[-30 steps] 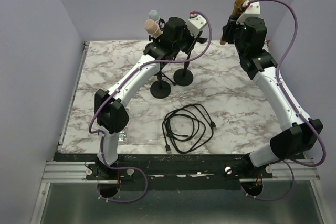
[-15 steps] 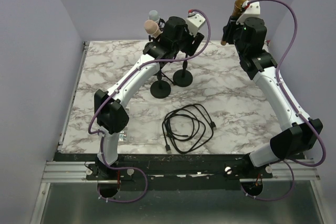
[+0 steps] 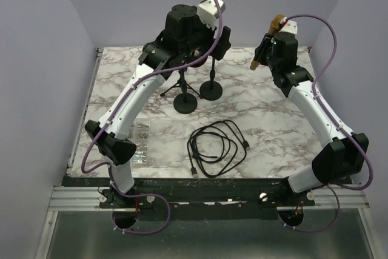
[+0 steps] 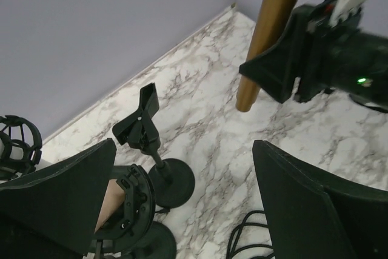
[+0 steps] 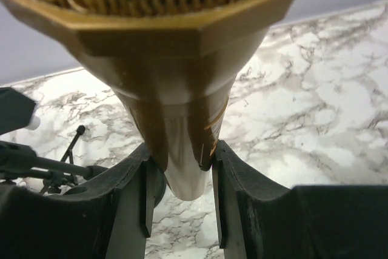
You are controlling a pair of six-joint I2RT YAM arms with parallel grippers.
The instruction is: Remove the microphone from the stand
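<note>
Two tools: right tool (image 5: 182, 193) clamps the gold microphone (image 5: 176, 83) by its handle, head uppermost, well clear of the empty clip stand (image 4: 144, 127). Left tool (image 4: 185, 177) gapes wide, holding nothing. Best next, I judge: firm grip, lower slowly onto bare worktop (image 3: 273, 110), away from the cable (image 3: 217, 148).

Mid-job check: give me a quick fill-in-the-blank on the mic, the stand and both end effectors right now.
The right end effector grips a ___-coloured mic. The left end effector is ___. The stand clip is ___.
Missing words: gold; open; empty.
</note>
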